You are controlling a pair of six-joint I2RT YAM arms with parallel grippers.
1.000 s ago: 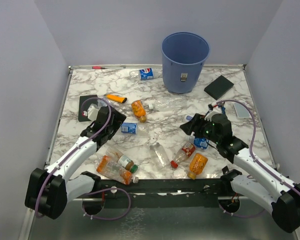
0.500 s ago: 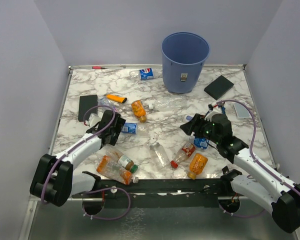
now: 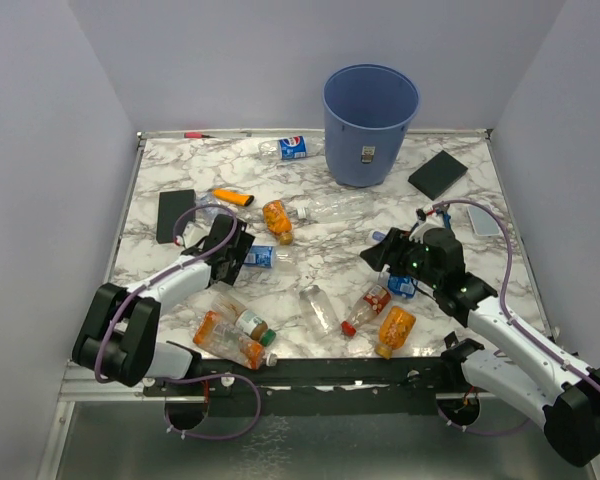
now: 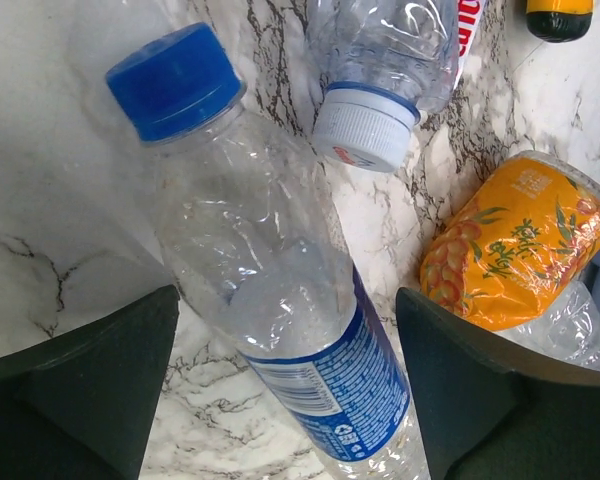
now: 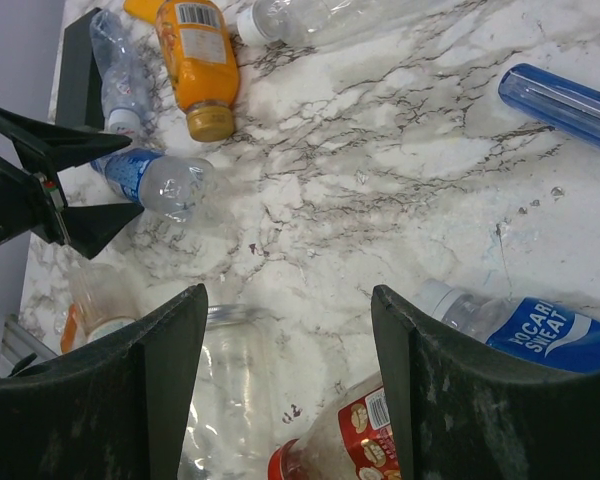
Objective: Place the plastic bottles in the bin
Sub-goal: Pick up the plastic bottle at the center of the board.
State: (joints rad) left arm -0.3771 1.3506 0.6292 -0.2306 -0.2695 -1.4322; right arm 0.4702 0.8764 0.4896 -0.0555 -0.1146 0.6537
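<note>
My left gripper [image 3: 242, 253] is low over the marble table [image 3: 330, 255], jaws spread wide to either side of a clear bottle with a blue cap and blue label [image 4: 270, 270] that lies flat. I see no firm squeeze on it, so I count it as unheld. Just beside it lie an orange-labelled bottle [image 4: 510, 245] and a white-capped one [image 4: 380, 60]. My right gripper [image 5: 288, 300] hangs part open with nothing between its fingers, marble and bottles below; a blue-labelled bottle [image 5: 525, 330] lies just beside one finger. More bottles are scattered toward the near edge. The blue bin [image 3: 368, 140] stands upright at the far side, well apart from both grippers.
</note>
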